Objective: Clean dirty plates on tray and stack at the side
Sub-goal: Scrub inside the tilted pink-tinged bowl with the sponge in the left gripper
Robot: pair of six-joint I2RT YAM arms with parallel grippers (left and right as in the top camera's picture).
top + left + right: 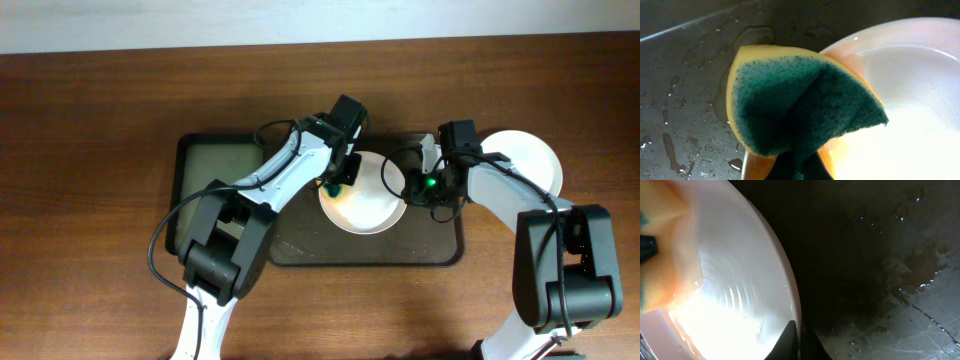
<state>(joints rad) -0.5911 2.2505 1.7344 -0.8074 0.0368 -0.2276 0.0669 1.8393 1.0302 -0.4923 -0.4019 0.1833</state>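
A white plate (368, 205) lies on the dark-brown tray (300, 250), its inside wet and glaring (910, 100). My left gripper (338, 185) is shut on a folded yellow sponge with a green scouring face (800, 100), which rests on the plate's left rim. Only dark finger bases of the left gripper (800, 172) show under the sponge. My right gripper (418, 186) is shut on the plate's right rim, one finger inside and one outside (799, 341). The plate (740, 270) looks tilted, and the sponge (660, 270) sits at its left edge. A second white plate (535, 160) lies on the bare wood to the right.
A narrower dark-green tray (205, 175) adjoins the brown tray on the left. Water drops and smears cover the tray floor (685, 110) (900, 280). Brown wood tabletop (100, 120) surrounds both trays.
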